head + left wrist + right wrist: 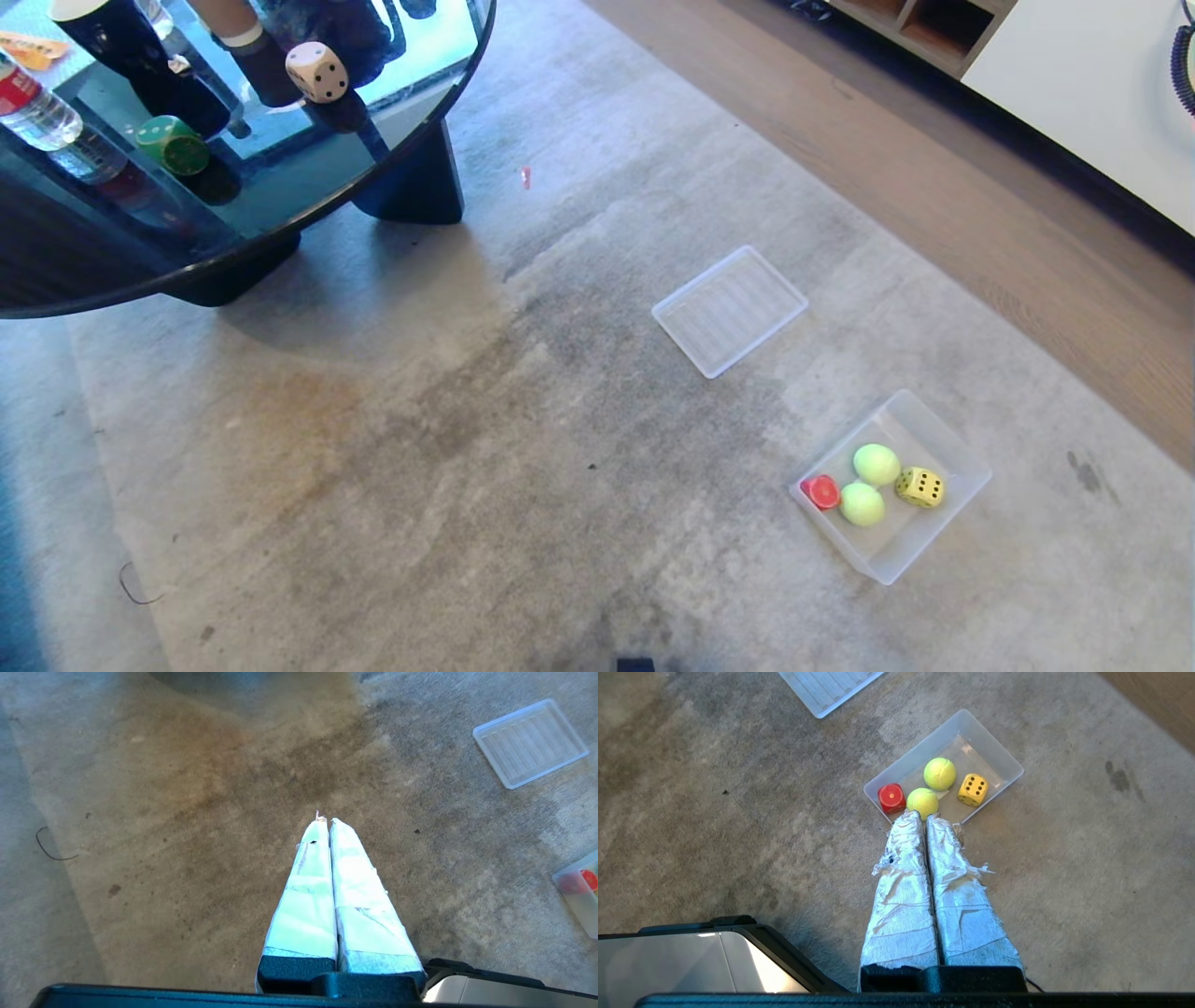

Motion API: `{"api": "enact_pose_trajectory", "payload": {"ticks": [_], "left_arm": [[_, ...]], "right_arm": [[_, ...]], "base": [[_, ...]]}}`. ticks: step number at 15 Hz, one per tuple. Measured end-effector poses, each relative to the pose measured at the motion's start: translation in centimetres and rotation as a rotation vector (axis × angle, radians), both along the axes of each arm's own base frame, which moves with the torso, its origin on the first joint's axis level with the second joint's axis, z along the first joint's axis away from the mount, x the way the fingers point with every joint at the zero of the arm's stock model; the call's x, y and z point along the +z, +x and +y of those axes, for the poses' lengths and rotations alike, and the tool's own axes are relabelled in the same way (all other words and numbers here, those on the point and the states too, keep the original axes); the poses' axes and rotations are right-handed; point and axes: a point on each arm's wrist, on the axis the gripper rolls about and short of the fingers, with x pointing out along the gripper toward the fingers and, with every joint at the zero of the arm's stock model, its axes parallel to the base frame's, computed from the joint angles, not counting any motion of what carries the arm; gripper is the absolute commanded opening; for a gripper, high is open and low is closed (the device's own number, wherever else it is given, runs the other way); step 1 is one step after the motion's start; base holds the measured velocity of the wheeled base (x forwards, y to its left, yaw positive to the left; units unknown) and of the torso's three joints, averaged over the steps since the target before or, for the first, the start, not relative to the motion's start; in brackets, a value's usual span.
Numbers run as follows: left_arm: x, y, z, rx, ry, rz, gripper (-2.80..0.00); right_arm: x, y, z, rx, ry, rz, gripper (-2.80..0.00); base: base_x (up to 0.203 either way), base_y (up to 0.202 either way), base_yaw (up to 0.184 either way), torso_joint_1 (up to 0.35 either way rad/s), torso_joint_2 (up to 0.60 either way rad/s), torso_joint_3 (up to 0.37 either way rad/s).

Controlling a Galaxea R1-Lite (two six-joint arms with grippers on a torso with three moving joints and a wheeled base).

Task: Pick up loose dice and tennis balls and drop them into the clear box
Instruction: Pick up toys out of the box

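Grey mottled carpet [467,448] beside wood floor [980,187]. Translucent clear box [966,471] holds fuzzy tennis balls [877,464], red die [822,491], yellow die [920,486]. Green die [172,145], beige die [317,71] on glass table [355,177]. Ribbed lid [729,309] near box. Left gripper [327,820], right gripper [924,814]: taped fingers pressed together, empty.

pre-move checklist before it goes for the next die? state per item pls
1. Clear box upright on the carpet, open top: ok.
2. Already inside: red die, yellow die, two tennis balls: ok.
3. Items remaining: green die and beige die sit on the glass table: not ok.
4. Left gripper shut, empty: ok.
5. Right gripper shut, empty, needs opening to grasp: not ok.
6. Lid lies flat, apart from the box: ok.
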Motion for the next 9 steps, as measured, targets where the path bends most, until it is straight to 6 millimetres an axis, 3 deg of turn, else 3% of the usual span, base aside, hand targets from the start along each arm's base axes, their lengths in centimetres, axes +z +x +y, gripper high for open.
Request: {"api": "enact_pose_trajectory", "payload": {"ticks": [9], "left_arm": [[0.0, 0.0, 0.0, 0.0, -0.002, -0.001, -2.8]], "right_arm": [[0.0, 0.0, 0.0, 0.001, 0.0, 0.0, -2.8]], "base": [[0.0, 0.0, 0.0, 0.002, 0.0, 0.203]]}}
